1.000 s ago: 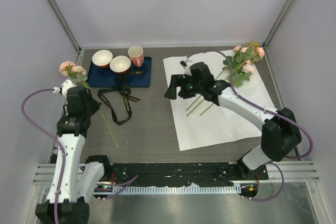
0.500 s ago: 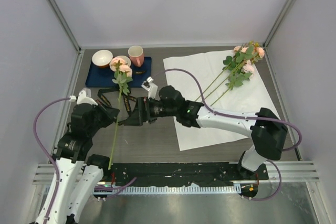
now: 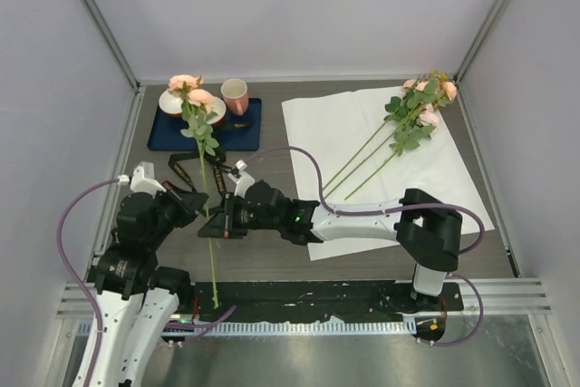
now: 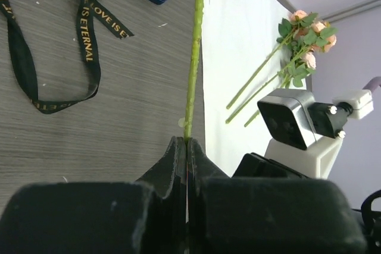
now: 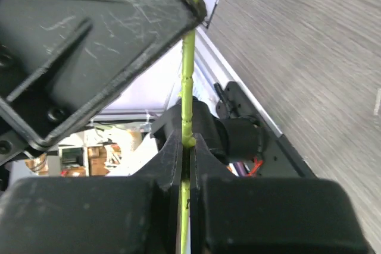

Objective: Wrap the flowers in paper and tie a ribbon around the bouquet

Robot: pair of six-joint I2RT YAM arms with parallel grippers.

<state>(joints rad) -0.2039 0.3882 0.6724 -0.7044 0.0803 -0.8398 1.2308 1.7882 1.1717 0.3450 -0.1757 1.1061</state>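
One long-stemmed pink rose sprig stands tilted over the left of the table, its blooms above the blue mat. My left gripper is shut on its green stem. My right gripper reaches across from the right and is shut on the same stem, just beside the left fingers. The other flowers lie on the white paper at the back right. The black ribbon with gold lettering lies looped on the table near the mat, also seen as the ribbon in the left wrist view.
A dark blue mat at the back left carries two bowls and a pink cup. The right arm stretches across the paper's near left corner. Grey walls close in the back and sides.
The left arm swung the rose sprig from the far left edge toward the table's middle-left. The right arm left the paper, reached leftward and closed its open jaws on the stem.
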